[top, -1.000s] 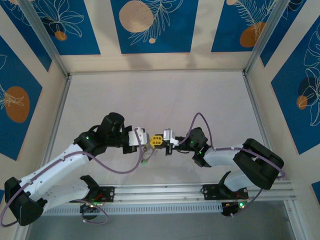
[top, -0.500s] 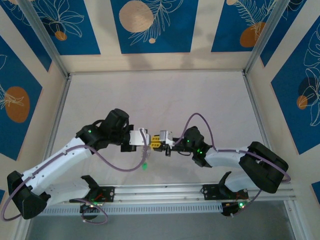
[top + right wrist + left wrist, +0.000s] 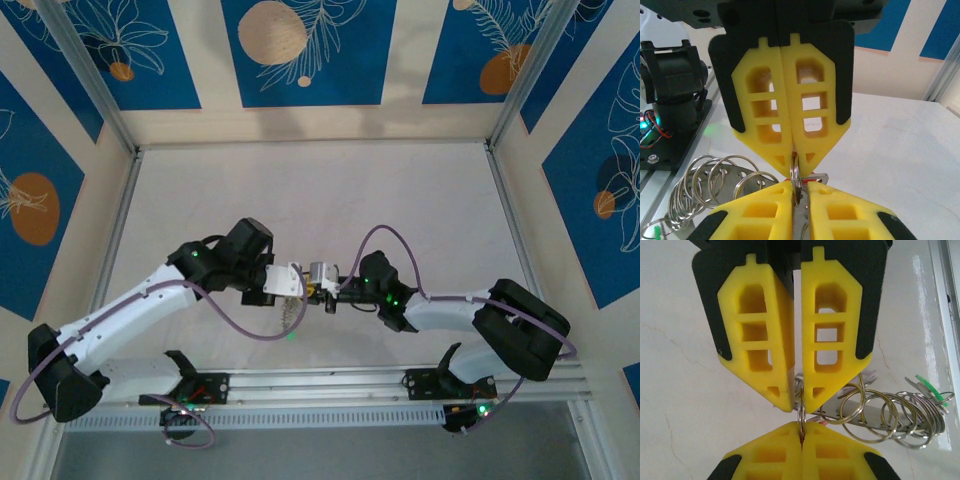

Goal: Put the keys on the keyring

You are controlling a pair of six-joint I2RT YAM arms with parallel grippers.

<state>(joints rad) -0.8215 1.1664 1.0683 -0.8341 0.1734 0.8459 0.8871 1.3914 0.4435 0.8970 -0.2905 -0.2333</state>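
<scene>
**Item 1: left arm** (image 3: 150, 300). It is extended from its base at the near left edge of the table (image 3: 300, 190) toward the middle, with the elbow bent and the wrist turned inward. The left gripper (image 3: 302, 284) is held above the table, pointed steeply down at the opposite gripper.

**Item 2: right arm** (image 3: 450, 310). It is folded back at the near right and stretched toward the middle. The right gripper (image 3: 314, 284) is presented tip to tip against the left one.

**Item 3: left jaws.** In the left wrist view the left gripper (image 3: 797, 400) is seen shut. The 2 yellow fingertips (image 3: 781, 392) are pinched on the upper rim of the keyring (image 3: 801, 412).

**Item 4: right jaws.** In the right wrist view the right gripper (image 3: 795, 162) is seen slightly open, with its tips around the same keyring (image 3: 795, 175).

**Item 5: keyring.** It is held edge-on and upright in the gap where the 4 fingertips meet, and is gripped by the left gripper only, clear of the table.

**Item 6: cluster of rings** (image 3: 890, 415). Many linked silvery loops are strung along a perforated metal strip (image 3: 875, 412). The cluster (image 3: 291, 312) hangs just beside the keyring and below the grippers.

**Item 7: green-tagged key** (image 3: 929, 388). It is found at the far end of the cluster, well apart from both jaws. It cannot be told whether it is threaded on a loop.

**Item 8: red sliver** (image 3: 815, 176). It is noted just behind the keyring and is too small to be identified.
</scene>
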